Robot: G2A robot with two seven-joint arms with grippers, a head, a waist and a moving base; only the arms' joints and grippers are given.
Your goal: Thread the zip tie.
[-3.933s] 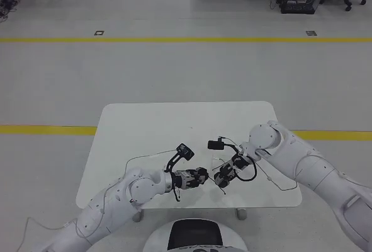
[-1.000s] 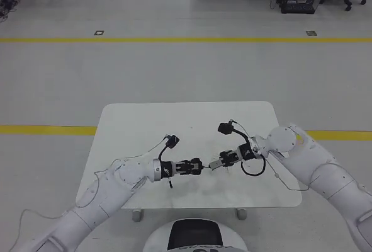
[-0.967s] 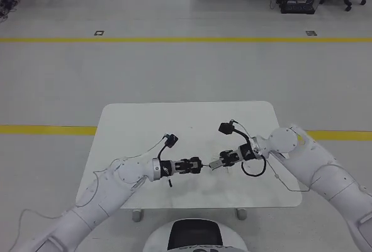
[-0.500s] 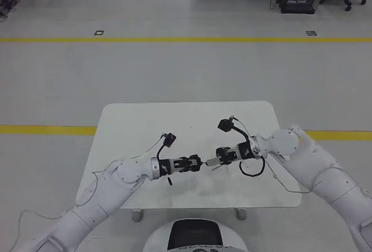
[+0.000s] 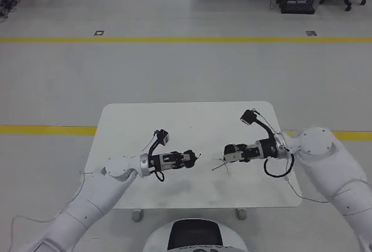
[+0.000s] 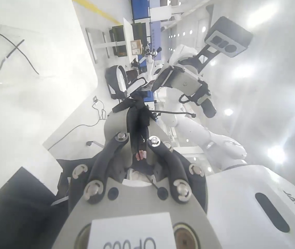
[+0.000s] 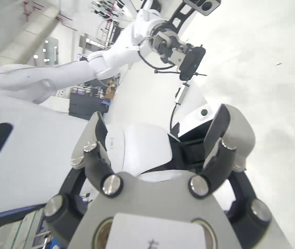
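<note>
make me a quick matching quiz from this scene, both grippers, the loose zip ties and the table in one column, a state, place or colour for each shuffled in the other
Column one:
1. left gripper
2. right gripper
3. loose zip ties
4. table

Column two:
a. open, nothing between its fingers
b. white
c. shut on a zip tie
d. lying crossed on the table

Pairs: 1-c, 2-a, 3-d, 4-b
</note>
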